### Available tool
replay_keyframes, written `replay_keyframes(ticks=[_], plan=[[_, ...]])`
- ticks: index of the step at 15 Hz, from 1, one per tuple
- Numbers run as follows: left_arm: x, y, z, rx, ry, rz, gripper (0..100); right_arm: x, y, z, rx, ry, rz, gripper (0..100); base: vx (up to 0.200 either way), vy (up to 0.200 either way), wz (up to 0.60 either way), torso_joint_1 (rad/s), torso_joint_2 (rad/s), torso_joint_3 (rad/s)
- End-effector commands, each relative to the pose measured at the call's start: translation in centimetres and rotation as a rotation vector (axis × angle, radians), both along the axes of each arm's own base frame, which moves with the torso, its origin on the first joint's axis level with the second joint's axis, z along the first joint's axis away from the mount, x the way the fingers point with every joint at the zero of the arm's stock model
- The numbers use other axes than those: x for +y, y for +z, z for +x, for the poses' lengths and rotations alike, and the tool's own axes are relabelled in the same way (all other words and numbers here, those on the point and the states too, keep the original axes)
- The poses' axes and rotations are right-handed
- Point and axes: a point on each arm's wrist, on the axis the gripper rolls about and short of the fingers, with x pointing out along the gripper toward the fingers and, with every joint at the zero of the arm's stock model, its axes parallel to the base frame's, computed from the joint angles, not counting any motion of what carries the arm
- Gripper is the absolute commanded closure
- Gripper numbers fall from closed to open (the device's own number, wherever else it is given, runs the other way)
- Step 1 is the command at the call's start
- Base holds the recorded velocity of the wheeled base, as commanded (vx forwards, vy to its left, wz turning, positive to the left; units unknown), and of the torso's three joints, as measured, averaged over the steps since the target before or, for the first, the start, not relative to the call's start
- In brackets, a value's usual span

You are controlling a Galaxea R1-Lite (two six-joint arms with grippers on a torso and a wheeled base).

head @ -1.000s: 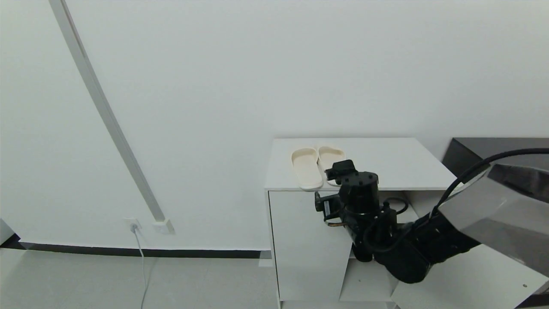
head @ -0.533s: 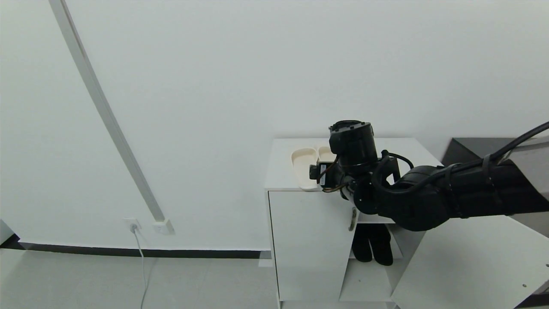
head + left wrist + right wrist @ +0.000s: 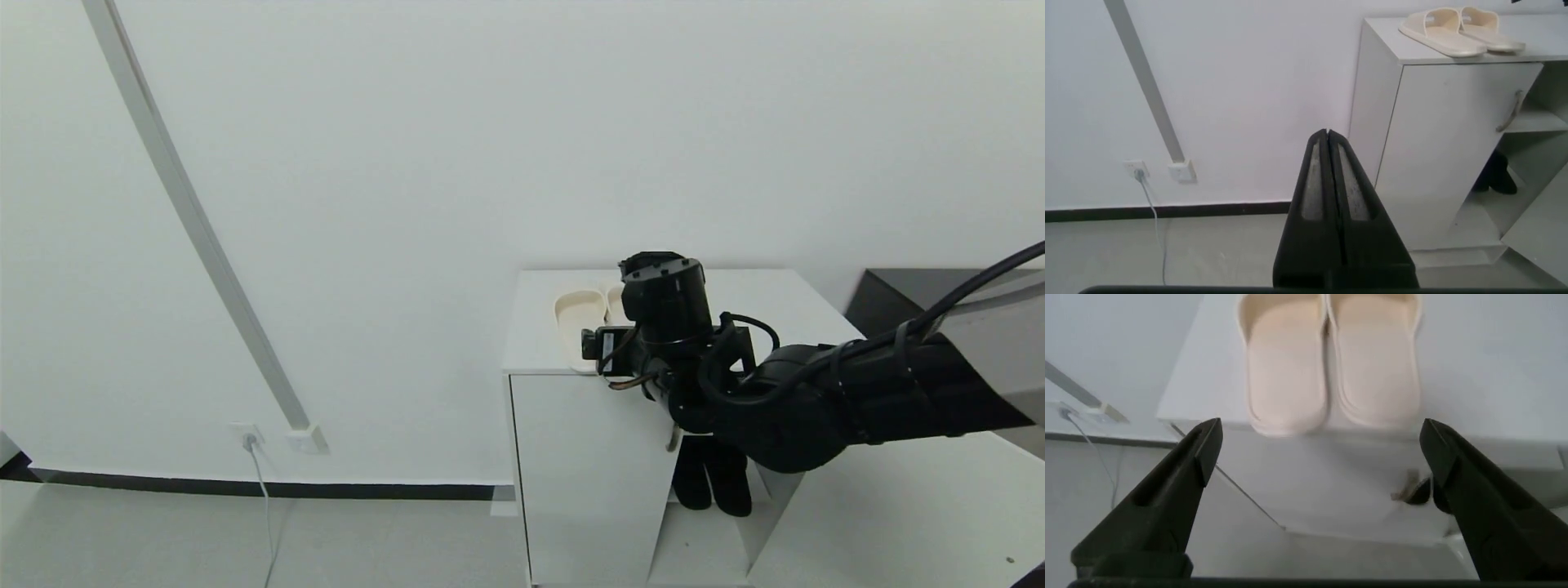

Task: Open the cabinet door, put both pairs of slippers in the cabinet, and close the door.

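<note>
Cream slippers [image 3: 581, 314] side by side, soles down, at the front left of the cabinet's [image 3: 588, 457] top. Black slippers [image 3: 710, 483] inside the open compartment, right door [image 3: 890, 514] swung wide. Right end effector [image 3: 1321, 426] released, fingers spread, facing the cream pair, its wrist hiding part of the pair in the head view. Left end effector [image 3: 1328, 135] clenched, well apart. Right end effector risen a little within the last second.

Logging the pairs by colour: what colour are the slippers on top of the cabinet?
The slippers are cream, clearest in the right wrist view.
</note>
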Motion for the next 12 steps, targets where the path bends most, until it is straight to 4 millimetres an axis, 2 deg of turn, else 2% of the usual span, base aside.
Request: replay_keyframes(ticks=[1, 7, 12], plan=[[0.0, 0.0, 0.0, 0.002, -0.001, 0.001, 100, 0.2, -1.5, 0.3, 0.023, 0.010, -0.019, 0, 0.200, 0.000, 0.00, 0.012, 0.00, 0.002], [0.0, 0.0, 0.0, 0.000, 0.000, 0.001, 100, -0.1, -4.0, 2.5, 0.010, 0.042, -0.056, 0, 0.200, 0.000, 0.00, 0.005, 0.00, 0.001], [0.0, 0.0, 0.0, -0.001, 0.002, 0.000, 100, 0.2, -5.6, 3.9, -0.013, 0.084, -0.096, 0, 0.000, 0.000, 0.00, 0.000, 0.00, 0.000]])
